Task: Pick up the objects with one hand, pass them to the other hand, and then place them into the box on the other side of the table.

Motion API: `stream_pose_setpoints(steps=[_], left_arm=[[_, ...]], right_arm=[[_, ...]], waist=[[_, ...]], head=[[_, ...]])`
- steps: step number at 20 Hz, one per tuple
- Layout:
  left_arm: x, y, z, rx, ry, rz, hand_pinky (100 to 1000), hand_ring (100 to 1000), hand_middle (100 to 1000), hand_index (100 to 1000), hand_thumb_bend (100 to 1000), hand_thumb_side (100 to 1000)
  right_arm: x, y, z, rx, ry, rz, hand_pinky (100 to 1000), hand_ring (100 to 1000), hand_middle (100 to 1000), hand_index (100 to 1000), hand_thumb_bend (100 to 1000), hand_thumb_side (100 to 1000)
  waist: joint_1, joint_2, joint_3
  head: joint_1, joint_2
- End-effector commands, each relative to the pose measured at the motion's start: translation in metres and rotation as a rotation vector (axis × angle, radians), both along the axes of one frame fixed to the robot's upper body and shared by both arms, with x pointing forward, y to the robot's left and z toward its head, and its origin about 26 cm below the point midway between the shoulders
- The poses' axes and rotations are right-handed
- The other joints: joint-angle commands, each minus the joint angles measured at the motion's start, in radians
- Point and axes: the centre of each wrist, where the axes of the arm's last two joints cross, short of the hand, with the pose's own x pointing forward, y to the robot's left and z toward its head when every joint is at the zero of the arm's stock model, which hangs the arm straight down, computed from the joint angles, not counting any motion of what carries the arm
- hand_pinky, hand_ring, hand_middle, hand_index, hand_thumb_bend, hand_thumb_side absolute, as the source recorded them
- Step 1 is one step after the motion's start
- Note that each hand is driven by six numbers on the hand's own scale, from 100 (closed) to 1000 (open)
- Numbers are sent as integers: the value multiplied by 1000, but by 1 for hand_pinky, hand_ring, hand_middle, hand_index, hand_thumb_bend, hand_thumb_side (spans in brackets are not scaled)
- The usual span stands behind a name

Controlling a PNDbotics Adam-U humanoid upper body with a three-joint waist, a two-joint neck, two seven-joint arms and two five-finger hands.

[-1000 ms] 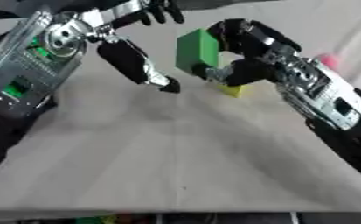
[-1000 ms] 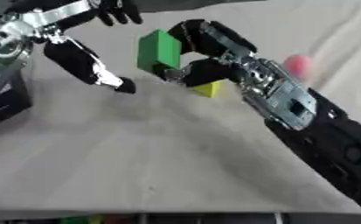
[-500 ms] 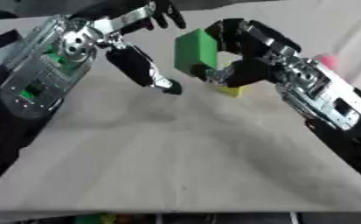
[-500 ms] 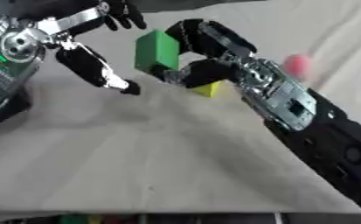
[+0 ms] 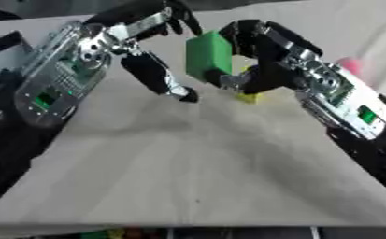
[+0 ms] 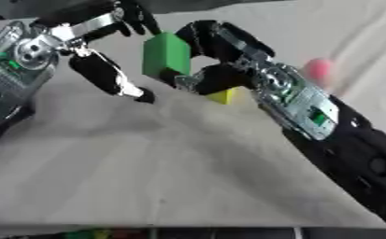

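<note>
My right hand (image 5: 265, 56) holds a green block (image 5: 208, 56) above the table, fingers behind it and thumb under its lower edge. My left hand (image 5: 146, 44) is open just to the block's left. Its upper fingers reach the block's top left corner and its thumb (image 5: 159, 77) points down towards the cloth. Whether they touch the block I cannot tell. A small yellow block (image 5: 247, 97) lies on the table under my right hand. A pink object (image 6: 319, 68) lies on the cloth at the far right.
A dark box (image 5: 3, 46) stands at the far left edge, behind my left arm. The table is covered with a pale cloth (image 5: 188, 163). Coloured bits show along the bottom edge.
My left hand has moved right and closed in on the green block. My right hand has kept the block nearly still.
</note>
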Motion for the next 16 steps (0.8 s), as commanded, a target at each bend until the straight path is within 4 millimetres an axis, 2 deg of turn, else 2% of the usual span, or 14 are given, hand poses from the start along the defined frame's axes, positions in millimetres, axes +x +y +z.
stream_pose_setpoints(steps=[1,7,16], left_arm=[[0,-1,11,-29,-38,7,778,767,786,762,672,269],[-1,-4,11,-81,-42,8,764,746,766,741,632,283],[1,-8,8,-90,-47,9,752,732,749,720,588,238]], right_arm=[[-1,1,10,5,-30,16,787,692,430,465,326,100],[-1,0,9,2,-27,19,786,692,429,465,331,100],[-1,1,9,-5,-29,33,785,691,429,464,340,100]], waist=[[8,-34,-1],[9,-30,-3],[9,-27,-6]], head=[[4,-15],[2,-14],[7,-16]])
